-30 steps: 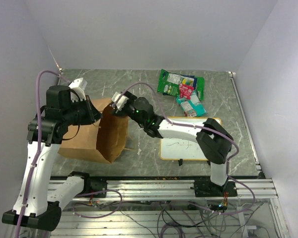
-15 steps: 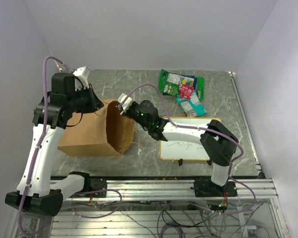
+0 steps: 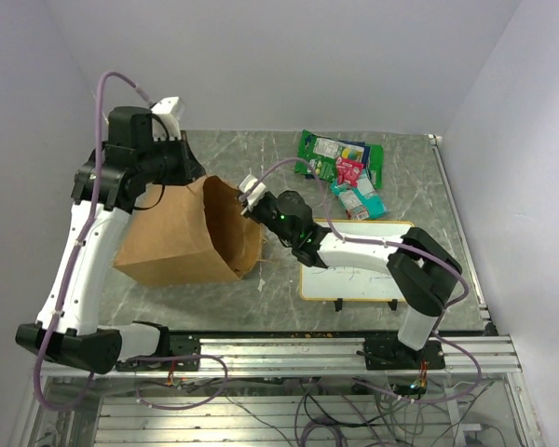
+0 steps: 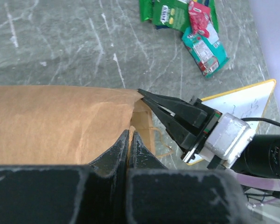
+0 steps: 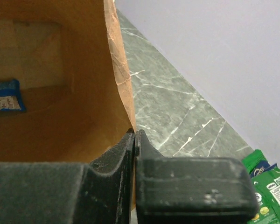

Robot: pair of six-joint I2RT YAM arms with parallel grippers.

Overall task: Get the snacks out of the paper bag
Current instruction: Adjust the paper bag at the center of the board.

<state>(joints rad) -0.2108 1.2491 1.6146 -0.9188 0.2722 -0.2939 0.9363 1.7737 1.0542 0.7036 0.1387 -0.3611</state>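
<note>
The brown paper bag lies on its side, its mouth facing right and held open. My left gripper is shut on the upper rim of the mouth; in the left wrist view its fingertips pinch the paper edge. My right gripper is shut on the far edge of the rim, fingertips clamped on the paper. Inside the bag a blue packet lies deep on the bottom wall. More snacks lie outside at the back: a green bag, a pink-red packet and a teal pouch.
A yellow-framed whiteboard lies flat to the right of the bag, under the right forearm. The wall runs along the table's back edge, close behind the snack pile. A tan string handle hangs from the bag's mouth.
The right gripper has shut on the bag's rim. The left arm has lifted and carried the rim to the right, and the bag's mouth now stands wider and further right.
</note>
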